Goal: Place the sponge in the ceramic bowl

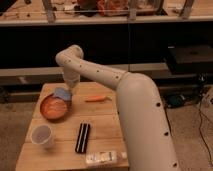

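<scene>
Beyond a white packet (102, 158), the pincer (70, 89), grip unclear, hangs over the sponge (62, 93) by the ceramic bowl (52, 112).

One ceramic bowl (54, 107), one sponge (63, 93), one white cup (42, 135), one orange carrot-like piece (96, 99), one black oblong object (83, 137) and one white wrapped packet (102, 158) are counted on a single wooden table (102, 122). One robot arm (100, 75) is seen, and one gripper (69, 88) is found at its end, just above the sponge at the bowl's far rim.
</scene>
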Robot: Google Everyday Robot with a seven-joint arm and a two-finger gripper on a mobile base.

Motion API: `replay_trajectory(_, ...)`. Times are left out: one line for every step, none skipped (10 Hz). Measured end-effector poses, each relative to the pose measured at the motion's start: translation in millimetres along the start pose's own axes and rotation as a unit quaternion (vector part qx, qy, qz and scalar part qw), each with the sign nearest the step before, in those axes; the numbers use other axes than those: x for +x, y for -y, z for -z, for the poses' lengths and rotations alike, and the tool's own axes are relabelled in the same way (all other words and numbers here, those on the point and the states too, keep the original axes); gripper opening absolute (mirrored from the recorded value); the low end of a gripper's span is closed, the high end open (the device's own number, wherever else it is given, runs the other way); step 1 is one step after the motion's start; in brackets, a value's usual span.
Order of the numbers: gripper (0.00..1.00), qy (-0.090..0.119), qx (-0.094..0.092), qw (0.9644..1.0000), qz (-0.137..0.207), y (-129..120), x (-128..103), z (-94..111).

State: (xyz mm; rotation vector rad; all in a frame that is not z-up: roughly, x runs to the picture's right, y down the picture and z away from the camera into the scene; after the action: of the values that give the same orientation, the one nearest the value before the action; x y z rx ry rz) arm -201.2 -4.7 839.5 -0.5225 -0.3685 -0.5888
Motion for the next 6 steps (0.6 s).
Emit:
replay_trajectory(0.00,0.001,0.000,1.0000,0.003,1.2,-1.5,-1.2)
replay_trajectory(0.00,0.000,0.001,1.0000,0.005,2.2,-1.8,-2.2)
replay_trajectory(0.00,0.000,0.002,1.0000,0.006,3.1,-1.5,-2.3)
replay_trajectory(0.00,0.000,0.002,1.0000,0.007,3.0,-2.1,-3.3)
replay_trajectory(0.00,0.000,0.002,1.0000,0.009,4.1,-3.3,-3.6)
replay_trajectory(0.00,0.000,0.002,0.9999,0.011,4.9,-5.0,-4.4)
